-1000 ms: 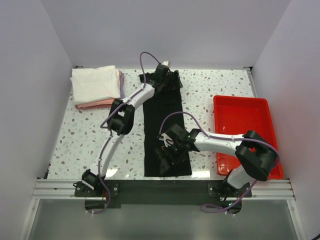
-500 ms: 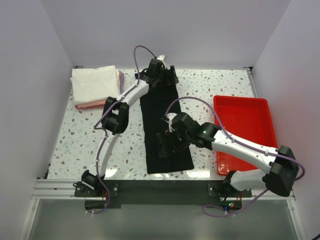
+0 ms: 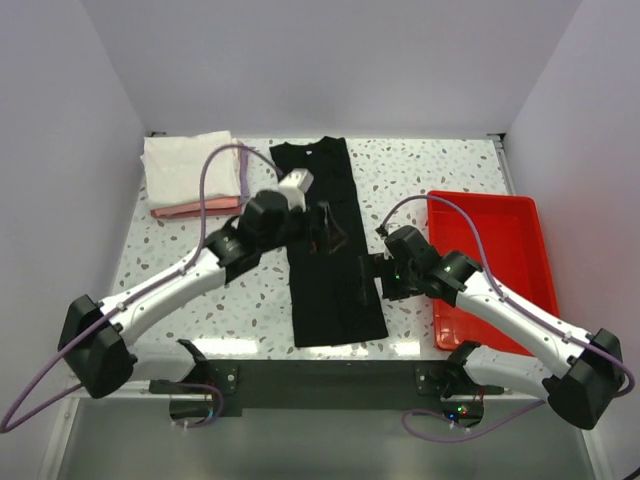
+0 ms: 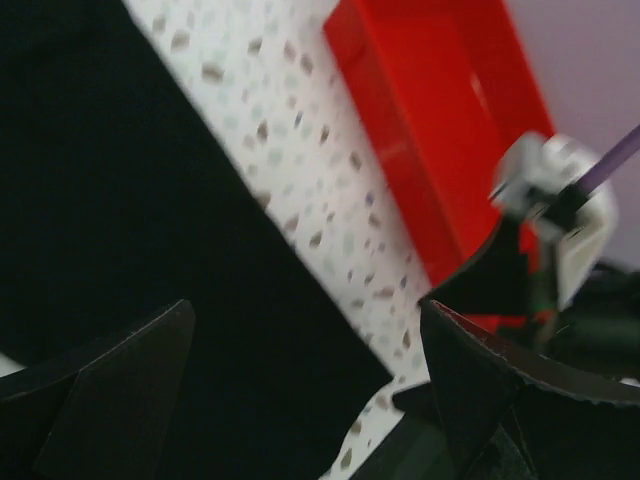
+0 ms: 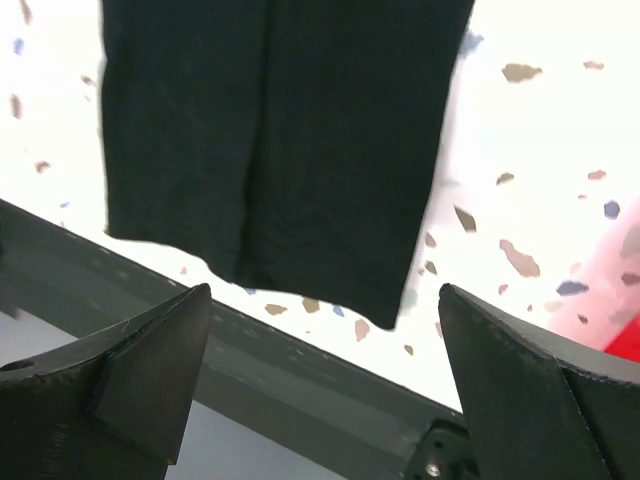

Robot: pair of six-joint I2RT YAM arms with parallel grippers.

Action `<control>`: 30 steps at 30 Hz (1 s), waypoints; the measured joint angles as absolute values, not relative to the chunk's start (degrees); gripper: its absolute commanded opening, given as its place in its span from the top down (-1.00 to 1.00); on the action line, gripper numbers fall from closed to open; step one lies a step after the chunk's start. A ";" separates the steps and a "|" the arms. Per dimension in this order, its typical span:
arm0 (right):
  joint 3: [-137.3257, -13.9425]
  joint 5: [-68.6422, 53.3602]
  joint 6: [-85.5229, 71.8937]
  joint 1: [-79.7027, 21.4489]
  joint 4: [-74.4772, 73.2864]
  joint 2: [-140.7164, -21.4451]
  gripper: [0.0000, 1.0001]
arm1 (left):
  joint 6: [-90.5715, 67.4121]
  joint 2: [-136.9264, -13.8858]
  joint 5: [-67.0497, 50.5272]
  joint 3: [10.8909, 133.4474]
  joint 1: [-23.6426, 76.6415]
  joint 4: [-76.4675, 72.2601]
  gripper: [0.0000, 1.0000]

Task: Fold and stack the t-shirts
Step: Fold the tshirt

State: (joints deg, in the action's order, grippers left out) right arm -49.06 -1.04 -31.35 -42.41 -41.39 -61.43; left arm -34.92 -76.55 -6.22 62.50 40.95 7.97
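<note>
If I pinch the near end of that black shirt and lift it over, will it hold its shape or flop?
Probably floppy: the black shirt lies flat as a long folded strip, so a lifted end should drape and sag. Likely light, being thin cloth. Pushed, it would probably bunch on the table rather than slide.

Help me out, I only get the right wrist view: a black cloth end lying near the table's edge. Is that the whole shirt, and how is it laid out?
Observer: From above, the black t-shirt is a long narrow strip running from the far side of the table to the near side. You see only its near end.
Operator: Where is the other arm?
Observer: The left gripper is over the strip's middle, jaws open, nothing between them.
Operator: Any finished shirts?
Observer: A folded stack sits at the far left corner, white on top, pink showing beneath.
</note>
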 measured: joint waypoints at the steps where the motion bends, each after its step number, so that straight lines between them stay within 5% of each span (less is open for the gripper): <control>1: -48.51 -1.17 -31.16 -42.41 -42.00 -61.39 -0.98 | -35.77 -73.69 -6.04 57.30 42.22 9.10 -1.00; 10: -41.95 -4.29 -30.02 -42.37 -41.69 -59.99 -0.98 | -48.01 -64.66 -1.15 34.06 57.80 23.59 -0.99; 13: -40.62 -5.30 -30.06 -42.35 -41.12 -60.05 -0.98 | -51.37 -62.59 -0.91 30.92 58.54 23.11 -0.84; 24: -38.61 -5.50 -30.68 -42.35 -40.45 -61.67 -0.98 | -53.67 -71.33 -2.37 29.50 58.63 18.44 0.59; 30: -37.74 -5.45 -30.89 -42.35 -39.97 -62.22 -0.96 | -53.32 -71.96 -2.57 29.58 58.63 19.27 0.86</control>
